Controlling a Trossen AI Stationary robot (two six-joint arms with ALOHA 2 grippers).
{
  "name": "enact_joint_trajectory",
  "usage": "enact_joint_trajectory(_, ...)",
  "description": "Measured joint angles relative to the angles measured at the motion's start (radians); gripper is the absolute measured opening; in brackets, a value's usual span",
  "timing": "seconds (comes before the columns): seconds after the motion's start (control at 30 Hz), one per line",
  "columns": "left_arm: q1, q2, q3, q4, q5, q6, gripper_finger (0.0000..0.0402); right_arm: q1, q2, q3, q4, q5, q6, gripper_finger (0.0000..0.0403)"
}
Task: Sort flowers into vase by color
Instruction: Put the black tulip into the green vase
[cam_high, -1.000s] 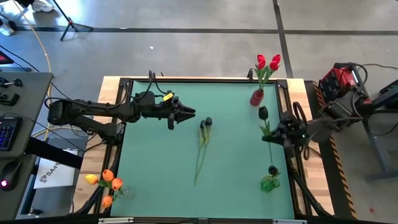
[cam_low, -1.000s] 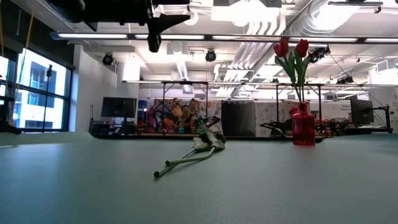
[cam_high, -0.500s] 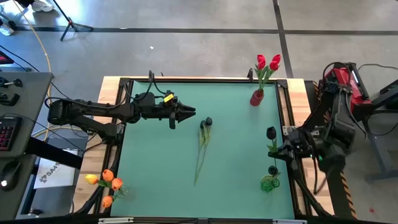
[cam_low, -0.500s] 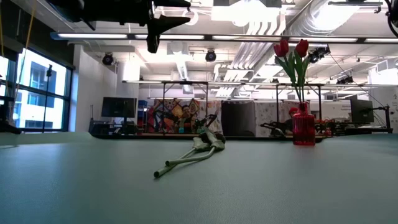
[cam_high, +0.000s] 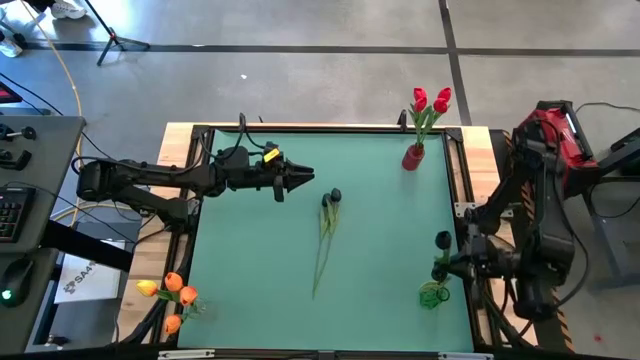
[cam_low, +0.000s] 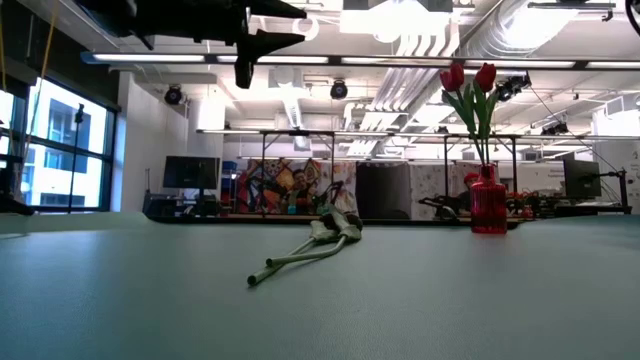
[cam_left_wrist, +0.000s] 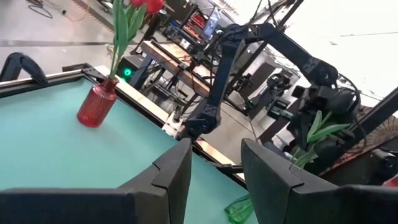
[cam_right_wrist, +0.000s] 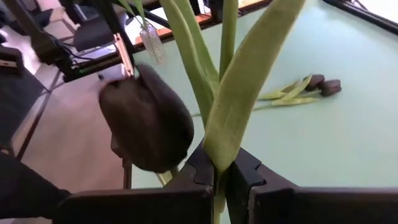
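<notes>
The green table (cam_high: 260, 240) fills the middle of the high view, with the right arm (cam_high: 540, 200) standing tall at the right edge of the frame and the left arm (cam_high: 150, 180) stretched in from the left across the upper left part of the mat. The right gripper (cam_high: 447, 265) sits at the lower right of the mat, its fingers clamped tight on the stem of a dark tulip (cam_high: 442, 240), whose near-black bud (cam_right_wrist: 146, 124) and green leaves fill the right wrist view just above the closed fingers. The left gripper (cam_high: 300, 180) hangs above the upper middle of the mat, its fingers (cam_left_wrist: 165, 177) partly apart with nothing between them. In the upper right stands a red vase (cam_high: 412, 157) holding three red tulips (cam_high: 430, 100). Two more dark tulips (cam_high: 328, 215) lie flat near the centre of the mat. A green vase (cam_high: 434, 295) sits at the lower right, just below the right gripper, and orange tulips (cam_high: 170, 290) stand at the lower left corner.
</notes>
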Motion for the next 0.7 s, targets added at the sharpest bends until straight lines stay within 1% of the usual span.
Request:
enact_joint_trajectory(0.07,0.000,0.000,0.000,0.000,0.001,-0.011,0.0126,0.000,0.014,0.000,-0.014,-0.007,0.040,0.0003)
enact_joint_trajectory(0.13,0.000,0.000,0.000,0.000,0.009,-0.023,0.0126,0.000,0.020,0.000,-0.028,-0.029,0.073,0.0014)
enact_joint_trajectory(0.33,-0.001,0.000,0.000,0.000,0.016,-0.026,0.0126,0.000,0.020,0.000,-0.029,-0.153,0.126,0.0079)
enact_joint_trajectory(0.4,-0.002,0.000,0.000,0.000,0.016,-0.026,0.0126,0.000,0.020,0.000,-0.024,-0.216,0.146,0.0098)
enact_joint_trajectory(0.5,-0.002,0.000,0.000,0.000,0.016,-0.025,0.0126,0.000,0.014,0.000,0.011,-0.330,0.183,0.0115)
enact_joint_trajectory(0.63,-0.002,0.000,0.000,0.000,0.017,-0.025,0.0126,0.000,-0.020,0.000,0.069,-0.499,0.220,0.0117)
enact_joint_trajectory(0.7,-0.002,0.000,0.000,0.000,0.017,-0.023,0.0126,0.000,-0.040,0.000,0.087,-0.566,0.246,0.0117)
